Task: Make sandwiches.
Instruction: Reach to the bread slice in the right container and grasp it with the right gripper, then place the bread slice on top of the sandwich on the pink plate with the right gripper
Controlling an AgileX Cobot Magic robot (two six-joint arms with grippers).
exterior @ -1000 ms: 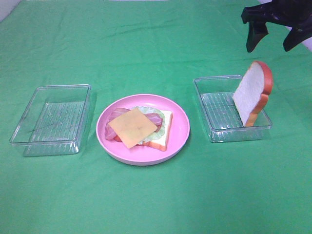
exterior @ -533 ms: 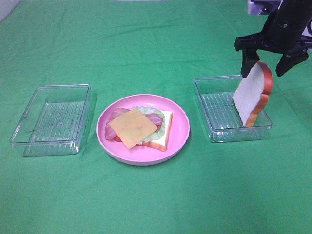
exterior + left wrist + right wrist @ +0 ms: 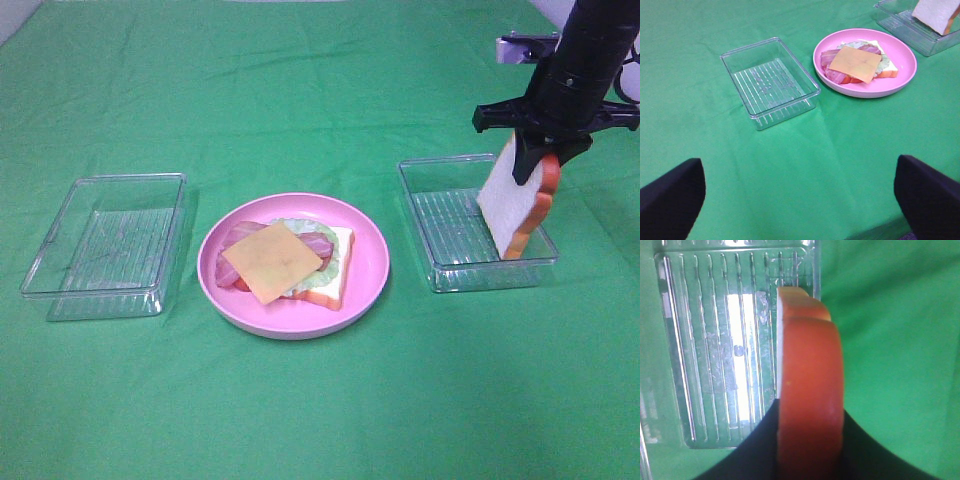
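Down from above the tray, the right gripper (image 3: 534, 160) has dropped onto the bread slice (image 3: 515, 205) and pinched its top crust.

That slice leans upright in the right clear tray (image 3: 440, 262); the open-faced sandwich (image 3: 285, 262) waits on the pink plate (image 3: 370, 262), cheese uppermost. Likely next: lift, carry across, lay flat. Left gripper (image 3: 800, 200) hangs spread wide over the green cloth (image 3: 320, 100).

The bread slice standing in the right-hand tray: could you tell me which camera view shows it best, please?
The exterior high view: the bread slice shows whole, white face and crust, leaning in the clear tray with the right tool at its top. The right wrist view shows only its crust edge close up; the left wrist view catches just a cropped corner.
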